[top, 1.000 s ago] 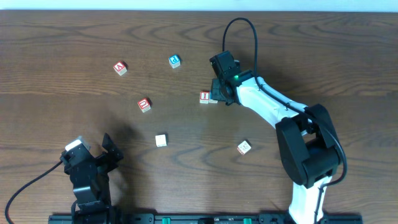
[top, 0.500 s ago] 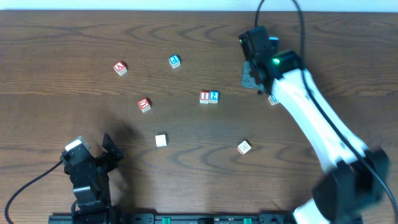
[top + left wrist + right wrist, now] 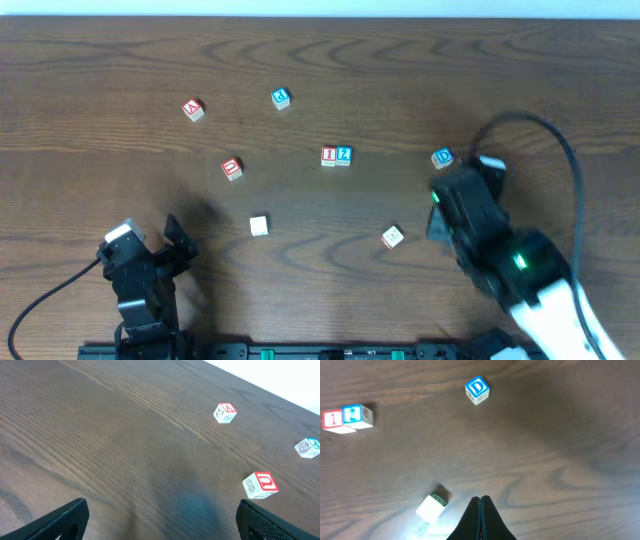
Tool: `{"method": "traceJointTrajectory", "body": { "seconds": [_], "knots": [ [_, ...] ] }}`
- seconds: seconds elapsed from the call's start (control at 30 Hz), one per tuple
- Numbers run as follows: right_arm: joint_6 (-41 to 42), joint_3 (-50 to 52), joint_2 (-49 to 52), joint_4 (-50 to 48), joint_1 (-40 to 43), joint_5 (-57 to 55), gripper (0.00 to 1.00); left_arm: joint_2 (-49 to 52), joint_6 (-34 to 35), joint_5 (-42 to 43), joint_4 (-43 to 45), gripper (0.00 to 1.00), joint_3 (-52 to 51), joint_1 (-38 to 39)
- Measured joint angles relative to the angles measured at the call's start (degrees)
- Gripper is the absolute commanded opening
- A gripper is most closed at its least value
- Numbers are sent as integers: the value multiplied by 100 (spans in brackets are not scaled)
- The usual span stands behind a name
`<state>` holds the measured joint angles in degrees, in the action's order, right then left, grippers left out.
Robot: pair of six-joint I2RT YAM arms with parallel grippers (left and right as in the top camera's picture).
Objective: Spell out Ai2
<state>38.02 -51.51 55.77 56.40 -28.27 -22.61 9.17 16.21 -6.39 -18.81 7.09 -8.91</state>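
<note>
Near the middle of the desk, the I cube and the 2 cube are sitting side by side and touching, I on the left, 2 on the right, so they're reading "I2" from overhead. That's the fresh change. A sec ago the right arm was reaching over that spot w/ its tool at the pair; now it's pulling back toward the robot's front-right, well apart from both cubes. The right tool is showing fingers pinched fully together w/ nothing between them, hovering over bare wood, w/ a plain white cube just beside the tips and the D cube farther out. So the 2 is looking placed and let go, which is leaving 2 of 3 letters done, I'd say. The A cube is lying at the back-left, well apart from the pair, not yet in line. It's needing to go just left of the I. The left tool is standing spread wide, gripping nothing, parked front-left same as before, w/ the A in its wrist view. Prob the A pickup is coming next. The main risk is bumping the I while setting the A against it.
</note>
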Motion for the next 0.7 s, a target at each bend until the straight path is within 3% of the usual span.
{"method": "traceJointTrajectory", "body": {
  "seconds": [0.1,0.13,0.17,0.7],
  "knots": [
    [118,345,-605,-57,-13,-4,59,-2,0,2,0,95,0,0],
    [140,437,-776,-57,-15,-9,89,-2,0,2,-2,95,0,0],
    [168,476,-857,-55,-15,-11,99,-2,0,2,-2,95,0,0],
    [190,509,-933,-76,-15,120,99,-2,0,2,-2,95,0,0]
  ]
}}
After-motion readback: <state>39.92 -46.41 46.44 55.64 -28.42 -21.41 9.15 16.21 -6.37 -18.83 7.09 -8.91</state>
